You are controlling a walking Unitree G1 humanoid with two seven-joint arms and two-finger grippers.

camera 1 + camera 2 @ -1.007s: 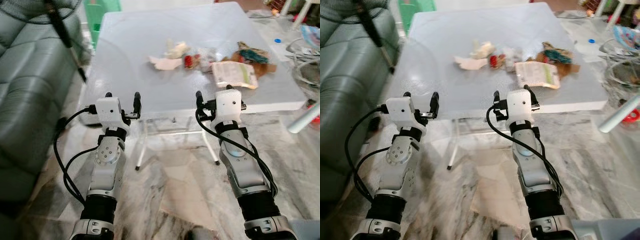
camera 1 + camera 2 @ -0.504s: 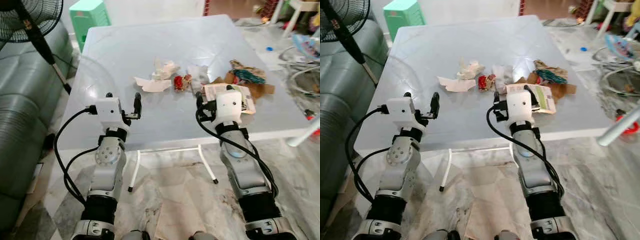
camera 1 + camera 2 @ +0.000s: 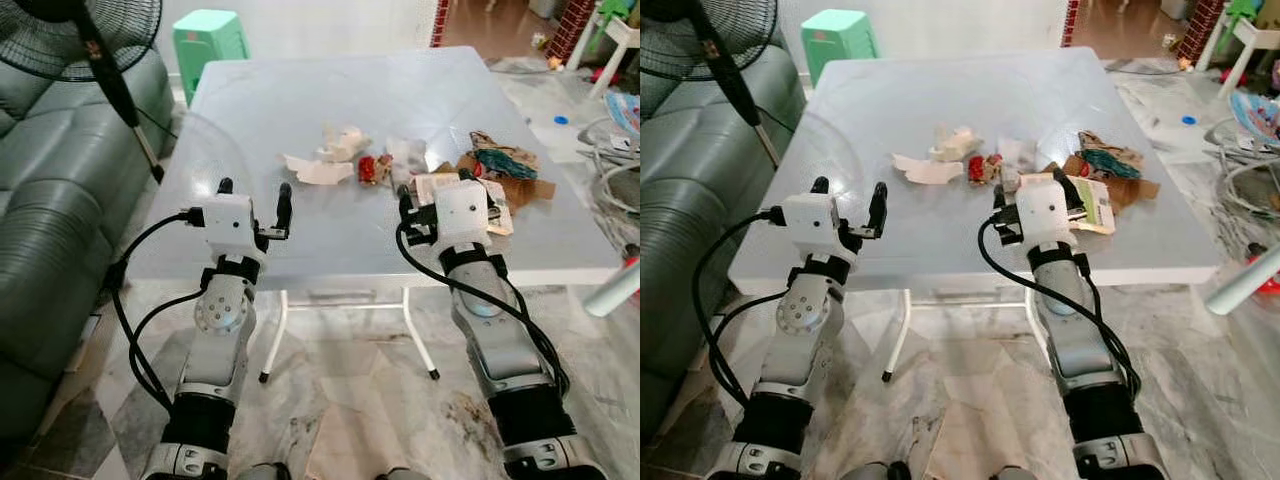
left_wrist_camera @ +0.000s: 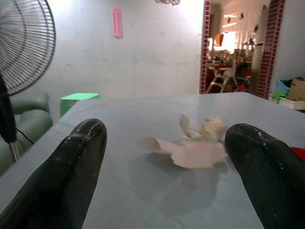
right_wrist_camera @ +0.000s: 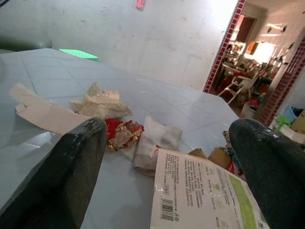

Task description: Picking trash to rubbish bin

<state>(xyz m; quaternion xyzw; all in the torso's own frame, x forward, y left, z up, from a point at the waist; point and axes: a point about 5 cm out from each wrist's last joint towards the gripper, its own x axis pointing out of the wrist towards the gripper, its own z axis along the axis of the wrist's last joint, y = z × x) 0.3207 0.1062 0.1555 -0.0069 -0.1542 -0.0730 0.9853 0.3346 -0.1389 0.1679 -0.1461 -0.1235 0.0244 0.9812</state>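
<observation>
Trash lies in a row across the middle of the pale grey table [image 3: 300,80]: a flat torn paper [image 3: 318,170], a crumpled paper [image 3: 343,140], a red wrapper [image 3: 372,168], a white tissue [image 3: 408,152], a printed packet [image 5: 200,191] and brown card with a colourful wrapper [image 3: 500,160]. My left gripper [image 3: 255,192] is open over the table's near part, pointing at the torn paper [image 4: 190,152], well short of it. My right gripper [image 3: 1032,190] is open just short of the packet, which lies between and ahead of its fingers [image 5: 71,167].
A green-grey sofa [image 3: 50,200] and a standing fan [image 3: 100,30] are on the left. A green stool [image 3: 210,35] stands beyond the table's far left corner. Cables and clutter [image 3: 610,120] fill the floor at right, with a white tube [image 3: 612,290] near the table's right corner.
The camera has moved toward the table and the picture has shifted. Both grippers, a second ago before the table's near edge, now reach over it, and both stay open.
</observation>
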